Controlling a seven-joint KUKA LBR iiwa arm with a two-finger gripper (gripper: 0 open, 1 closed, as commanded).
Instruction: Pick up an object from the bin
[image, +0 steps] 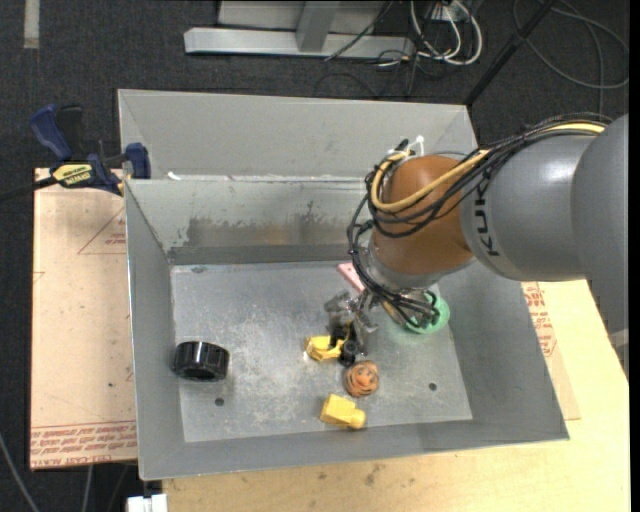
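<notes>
Where the jaws are hanging: we are seeing them low over the middle of the bin's (240, 300) floor, under the orange wrist cover (425, 225), just above a small yellow piece (322, 348).
Jaws state: we are not managing to tell whether they are open or closed, because cables and dark parts are hiding the tips.
Nearest thing: the yellow piece is lying near the centre of the floor. A small dark bit (350, 348) is touching its right side, and we are not able to say what it is.
Risk: we are judging that a grip here may be catching only an edge of the yellow piece, or the dark bit with it, so the piece may be slipping out on the lift.
Second risk: a round orange-brown thing (362, 378) is sitting just in front, near enough to be getting pushed.
Around: a green thing (425, 312) is lying partly under the wrist. A pink thing (347, 272) is peeking out behind it. A yellow block (343, 411) is resting near the front wall. A black ring (201, 360) is sitting well apart at the left.
In the way: we are finding only these close neighbours crowding the yellow piece.
</notes>
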